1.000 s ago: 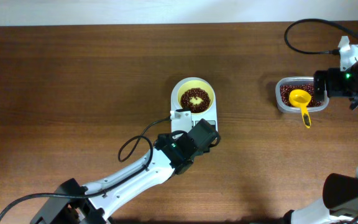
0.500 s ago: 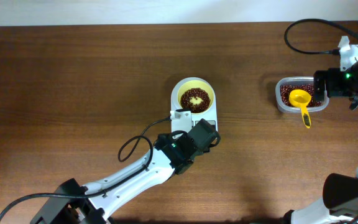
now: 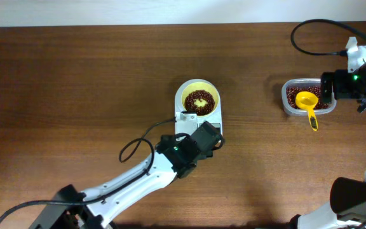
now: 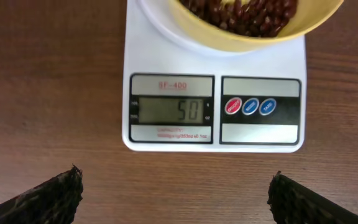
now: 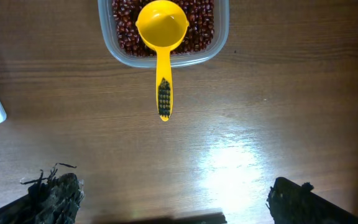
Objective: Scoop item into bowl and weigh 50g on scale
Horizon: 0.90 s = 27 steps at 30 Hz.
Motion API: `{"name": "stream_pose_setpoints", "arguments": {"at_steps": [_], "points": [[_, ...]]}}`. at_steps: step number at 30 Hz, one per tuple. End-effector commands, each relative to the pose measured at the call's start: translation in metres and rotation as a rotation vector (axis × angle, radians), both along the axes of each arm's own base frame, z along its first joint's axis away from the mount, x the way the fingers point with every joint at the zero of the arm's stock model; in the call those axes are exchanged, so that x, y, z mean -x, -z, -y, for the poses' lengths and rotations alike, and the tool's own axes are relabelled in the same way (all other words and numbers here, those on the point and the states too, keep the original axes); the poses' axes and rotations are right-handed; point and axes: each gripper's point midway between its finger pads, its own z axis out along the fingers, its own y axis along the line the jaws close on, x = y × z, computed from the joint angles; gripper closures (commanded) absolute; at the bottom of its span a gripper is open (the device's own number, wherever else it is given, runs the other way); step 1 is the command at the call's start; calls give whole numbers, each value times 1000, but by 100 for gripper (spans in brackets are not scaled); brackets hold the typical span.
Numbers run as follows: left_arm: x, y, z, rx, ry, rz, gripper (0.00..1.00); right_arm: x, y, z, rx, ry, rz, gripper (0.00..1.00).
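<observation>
The pale yellow bowl [image 3: 199, 86] stands on the white scale [image 3: 191, 124] at mid-table, with red-brown beans [image 3: 192, 105] lying in a ring inside it. In the left wrist view the scale [image 4: 213, 134] shows 50 on its display, and the bowl [image 4: 229, 41] with its beans [image 4: 244, 12] sits at the top edge. My left gripper [image 4: 176, 190] hovers just in front of the scale, open and empty; overhead it is the left gripper [image 3: 208, 135]. My right gripper [image 5: 176, 193] is open and empty over bare wood, short of the scoop; overhead it is the right gripper [image 3: 328, 86].
A clear plastic container [image 3: 307, 97] of more beans sits at the right. A yellow scoop [image 5: 161, 25] rests empty on those beans, its handle [image 5: 163, 93] over the rim toward my right gripper. A black cable [image 3: 138, 145] loops beside the left arm.
</observation>
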Motion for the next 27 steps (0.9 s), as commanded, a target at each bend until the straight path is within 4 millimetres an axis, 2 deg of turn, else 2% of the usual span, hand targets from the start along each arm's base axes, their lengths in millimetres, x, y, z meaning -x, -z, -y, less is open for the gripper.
{"name": "stream_pose_setpoints", "arguments": {"at_steps": [1, 6, 9, 11, 12, 14, 21, 23, 27], "points": [[-2, -19, -18, -11, 50, 39, 1, 2, -2, 1, 11, 3, 4, 1], [4, -22, -64, 66, 13, 74, 1, 2, -2, 1, 11, 3, 4, 1], [3, -36, -88, 143, 41, 200, 1, 2, -2, 1, 11, 2, 4, 1], [7, -43, -105, 158, 12, 255, 1, 2, -2, 1, 11, 2, 4, 1], [10, -47, -120, 170, -22, 300, 1, 2, -2, 1, 11, 2, 4, 1], [11, -58, -134, 183, -17, 388, 1, 2, -2, 1, 11, 2, 4, 1], [9, -96, -172, 244, -32, 749, 1, 2, -2, 1, 11, 2, 4, 1], [14, -109, -183, 253, -47, 863, 1, 2, -2, 1, 11, 3, 4, 1], [22, -122, -197, 245, -79, 1002, 1, 2, -2, 1, 11, 3, 4, 1]]}}
